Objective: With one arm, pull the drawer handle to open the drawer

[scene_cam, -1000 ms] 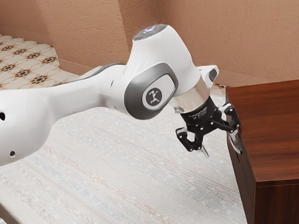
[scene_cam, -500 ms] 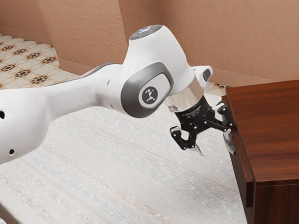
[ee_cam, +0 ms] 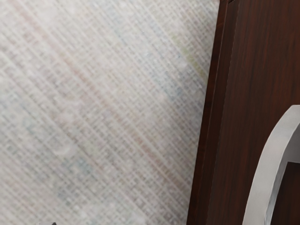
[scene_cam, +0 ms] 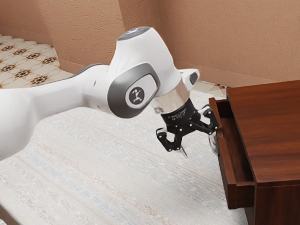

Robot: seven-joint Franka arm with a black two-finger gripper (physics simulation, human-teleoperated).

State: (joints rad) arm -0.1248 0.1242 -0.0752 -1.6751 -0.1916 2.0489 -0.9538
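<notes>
Open carpet (scene_cam: 113,180) beside the protruding drawer (scene_cam: 227,169)

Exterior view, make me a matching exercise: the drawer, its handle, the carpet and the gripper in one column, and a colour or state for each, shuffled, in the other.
Column one:
1. drawer
2. handle
3. carpet
4. gripper

Column two:
A. pale, woven
B. silver-grey, curved
C. partly out of the dark wooden cabinet
D. black, fingers apart

Pairs: 1-C, 2-B, 3-A, 4-D
</notes>
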